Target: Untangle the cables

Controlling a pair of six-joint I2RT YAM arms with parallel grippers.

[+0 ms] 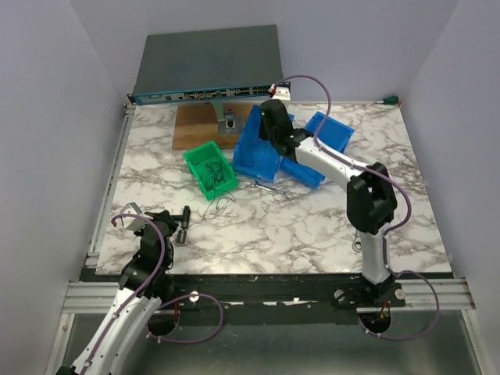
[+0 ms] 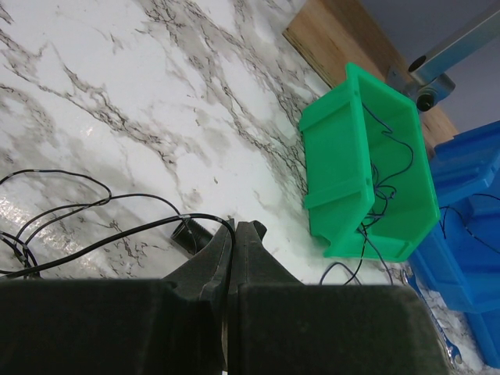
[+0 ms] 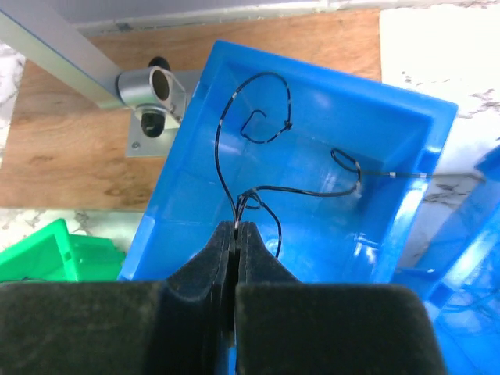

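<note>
Partly done, I'd say: right claw [image 3: 236,228] pinches a black wire [image 3: 222,141] over the blue bin [image 3: 176,187], left claw [image 2: 237,228] pressed together on a black wire, w/ a tangle [image 2: 383,187] in the green bin [image 2: 336,156] & loose wires [image 2: 47,173] on the table [image 2: 117,78] yet to sort.

The left arm [image 1: 108,337] and the right arm [image 1: 328,160] are built alike, with smooth white shells between bulky matt-black joint housings. A thin purple cable [image 1: 327,100] loops along each arm and curls out in a slack ring at the base. The left claw [image 2: 237,229] and the right claw [image 3: 237,228] have broad black fingers that taper to narrow tips.
</note>
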